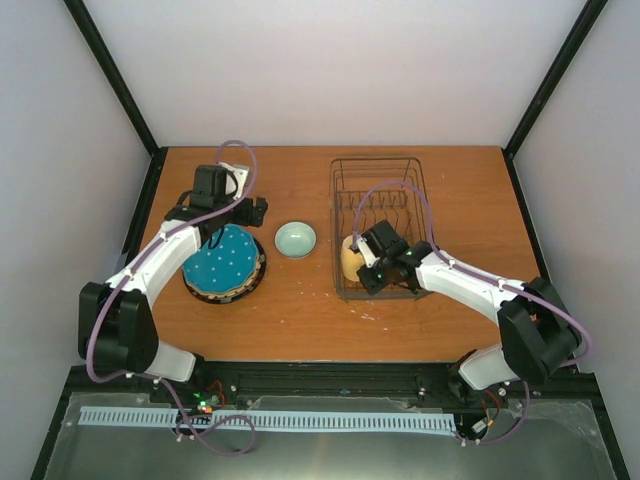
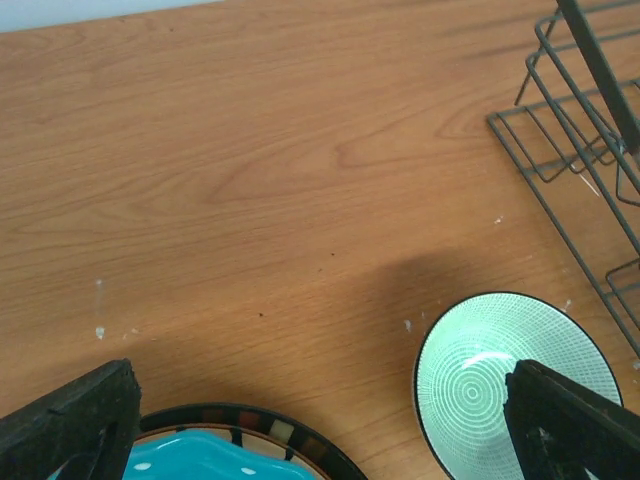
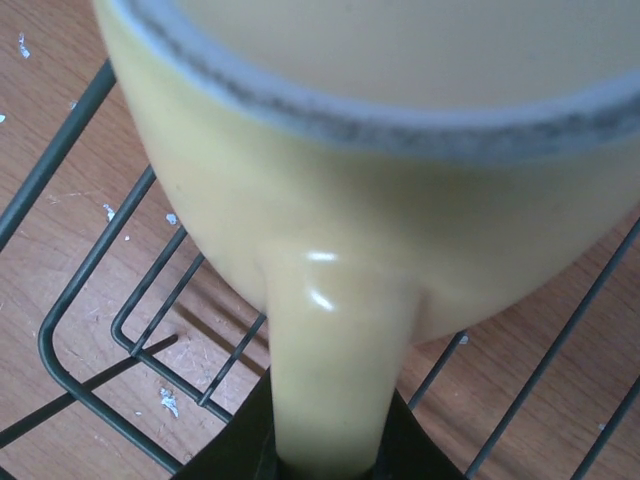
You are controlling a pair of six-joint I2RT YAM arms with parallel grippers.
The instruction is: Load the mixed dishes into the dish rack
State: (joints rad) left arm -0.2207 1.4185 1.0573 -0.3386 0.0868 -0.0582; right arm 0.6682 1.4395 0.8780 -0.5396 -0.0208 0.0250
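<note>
— Fingers on your right, what are they doing?
— My right fingers (image 3: pixel 232 455) are pressed together on the mug (image 3: pixel 400 200) by its handle. The mug hangs at the near left corner of the rack (image 1: pixel 378 170), over the wire floor. Whether its body touches the wires, I cannot tell
— So which step is this?
— Setting the mug down in the rack, I'd say. The next move calls for easing it down until the wires bear it, then spreading these fingers and backing off straight, so the handle isn't dragged along
— And your left?
— My left fingers (image 2: pixel 70 425) are spread wide and hold nothing. They hover above the table (image 2: pixel 250 170), with the bowl (image 2: pixel 480 360) under one tip and the teal plate (image 2: pixel 190 458) under the other. The bowl and the plate are not yet loaded
</note>
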